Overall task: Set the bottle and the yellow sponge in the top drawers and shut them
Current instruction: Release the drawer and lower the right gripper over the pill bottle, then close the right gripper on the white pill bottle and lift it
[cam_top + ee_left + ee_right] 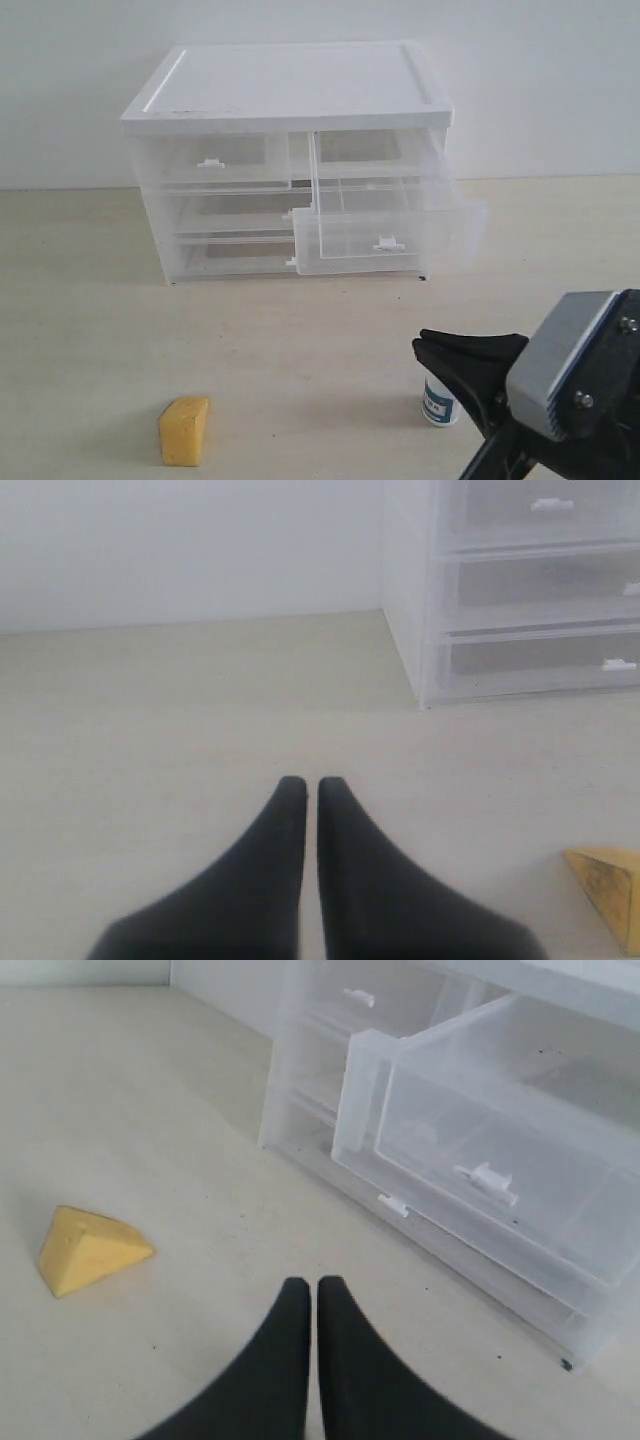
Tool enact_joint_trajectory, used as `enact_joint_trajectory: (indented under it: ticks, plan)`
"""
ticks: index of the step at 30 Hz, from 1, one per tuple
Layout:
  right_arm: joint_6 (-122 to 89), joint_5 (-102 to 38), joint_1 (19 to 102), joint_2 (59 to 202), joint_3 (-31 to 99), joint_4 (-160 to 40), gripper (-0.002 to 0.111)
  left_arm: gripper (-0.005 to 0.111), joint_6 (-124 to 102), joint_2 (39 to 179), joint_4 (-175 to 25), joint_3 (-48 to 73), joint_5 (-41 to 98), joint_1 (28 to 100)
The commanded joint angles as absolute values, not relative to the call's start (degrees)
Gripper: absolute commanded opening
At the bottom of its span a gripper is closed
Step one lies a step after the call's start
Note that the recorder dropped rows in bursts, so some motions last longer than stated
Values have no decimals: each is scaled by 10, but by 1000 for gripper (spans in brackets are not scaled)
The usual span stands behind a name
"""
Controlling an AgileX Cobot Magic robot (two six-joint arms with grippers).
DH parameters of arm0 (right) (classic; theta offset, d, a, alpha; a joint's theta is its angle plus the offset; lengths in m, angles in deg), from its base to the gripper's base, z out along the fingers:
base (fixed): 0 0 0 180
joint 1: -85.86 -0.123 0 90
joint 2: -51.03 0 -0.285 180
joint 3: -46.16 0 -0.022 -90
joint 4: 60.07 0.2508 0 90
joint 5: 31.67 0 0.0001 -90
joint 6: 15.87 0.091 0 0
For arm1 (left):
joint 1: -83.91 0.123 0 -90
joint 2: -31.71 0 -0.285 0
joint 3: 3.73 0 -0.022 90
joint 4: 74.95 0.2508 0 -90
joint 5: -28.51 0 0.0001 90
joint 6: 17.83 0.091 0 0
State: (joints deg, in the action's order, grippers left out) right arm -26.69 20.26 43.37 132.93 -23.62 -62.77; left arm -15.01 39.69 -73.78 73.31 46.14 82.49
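The yellow sponge [185, 430] lies on the table at the front left, also in the left wrist view [610, 880] and the right wrist view [88, 1248]. The bottle [438, 404] stands at the front right, its upper part hidden behind my right gripper [422, 345]. That gripper [311, 1283] is shut with nothing in it. The left gripper [311, 783] is also shut and empty, well above bare table; the exterior view does not show it. Of the top drawers, the left one [225, 160] is closed and the right one [385, 225] [500, 1160] is pulled out and empty.
The clear plastic cabinet [290, 85] with a white top stands at the back of the table against a white wall. Its two full-width lower drawers [540, 660] are closed. The pulled-out drawer juts forward over the table.
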Motion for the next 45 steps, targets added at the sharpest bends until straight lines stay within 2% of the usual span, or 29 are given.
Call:
enact_joint_trajectory:
  ticks: [1,10,15,20,23,27,33,40,42,45]
  plan:
    - [-227,209,477,1327,-252,-672,0,4,-151,395,-738,735,461,827]
    - [-185,199,535,1399,-252,-709,0,4,-151,395,-738,735,461,827]
    - [-185,327,537,1456,-271,-703,0,4,-151,395,-738,735,461,827]
    - [-190,310,537,1501,-271,-642,0,4,-151,395,-738,735,461,827]
    - [-193,379,537,1519,-284,-642,0,4,-151,395,-738,735,461,827]
    - [-203,383,539,1520,-309,-566,0,4,-151,395,-738,735,461,827]
    - [-218,383,541,1521,-308,-656,0,4,-151,395,-738,735,461,827]
    - [-153,383,541,1521,-308,-617,1,4,-151,395,-738,735,461,827]
    - [-148,383,541,1521,-308,-619,7,4,-151,395,-738,735,461,827]
    - [-135,380,539,1521,-298,-624,32,4,-151,395,-738,735,461,827]
